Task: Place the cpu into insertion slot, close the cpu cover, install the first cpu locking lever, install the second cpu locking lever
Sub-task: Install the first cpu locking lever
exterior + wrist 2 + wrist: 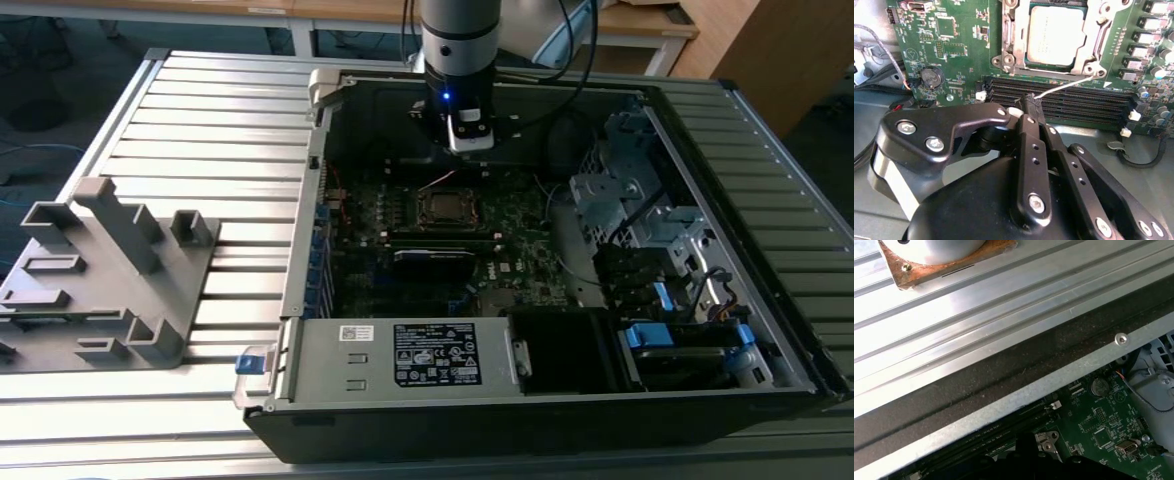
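Observation:
The cpu [1056,32], silver-topped, lies in the insertion slot [445,207] on the green motherboard [954,40]. Around it the cpu cover [1015,40] lies flat as a silver frame. A thin wire locking lever [1069,84] rises from the socket's corner to my gripper [1030,102]. The black fingers are closed together on the lever's free end, over the long black memory slots [1079,107]. In the exterior view my gripper [463,145] hangs inside the open computer case [307,300], just behind the socket.
A grey plastic fixture [107,270] stands on the slatted table at the exterior view's left. The power supply box [400,355] fills the case's front, and drive cages [627,190] with cables line its right side. The case's metal wall [1019,400] runs close behind the gripper.

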